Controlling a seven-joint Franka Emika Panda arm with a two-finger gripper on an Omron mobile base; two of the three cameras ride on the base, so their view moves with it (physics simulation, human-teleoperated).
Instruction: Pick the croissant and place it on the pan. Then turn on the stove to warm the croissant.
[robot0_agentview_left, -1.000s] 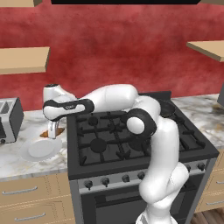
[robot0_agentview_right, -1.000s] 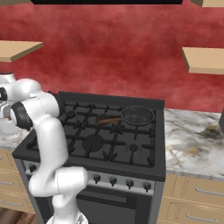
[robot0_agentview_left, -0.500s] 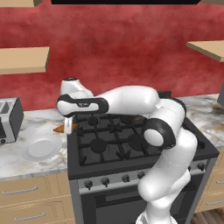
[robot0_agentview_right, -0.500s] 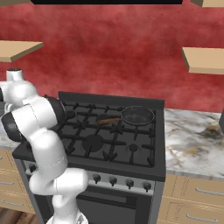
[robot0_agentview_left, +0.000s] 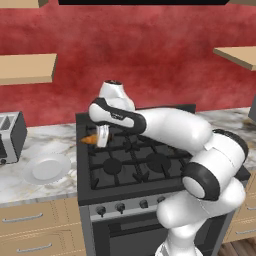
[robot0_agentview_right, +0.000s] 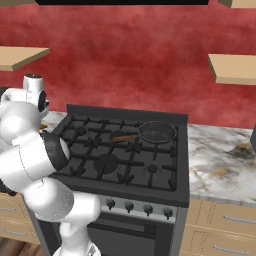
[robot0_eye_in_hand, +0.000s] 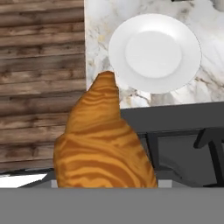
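On my left base view the gripper (robot0_agentview_left: 101, 136) sits left of centre, hanging over the left edge of the stove (robot0_agentview_left: 145, 165), its jaws closed around the croissant (robot0_agentview_left: 90, 139); an orange tip pokes out to the left of the fingers. The croissant is off the counter, up in the air above the stove's left rim.

In the hand view the croissant (robot0_eye_in_hand: 103, 144) takes up the lower middle of the frame, its pointed end aimed at the plate (robot0_eye_in_hand: 154, 52), which lies at the upper right on the marble counter (robot0_eye_in_hand: 98, 26). Dark stove surface and grate bars run along the lower right there, and wood flooring fills the left side.

On the left base view the plate (robot0_agentview_left: 46, 168) rests on the counter at the left, with a toaster (robot0_agentview_left: 10, 136) behind it at the frame's edge.

On the right base view the pan (robot0_agentview_right: 157, 132) sits on a back burner, just right of centre, its wooden handle pointing left. It holds nothing that I can see.
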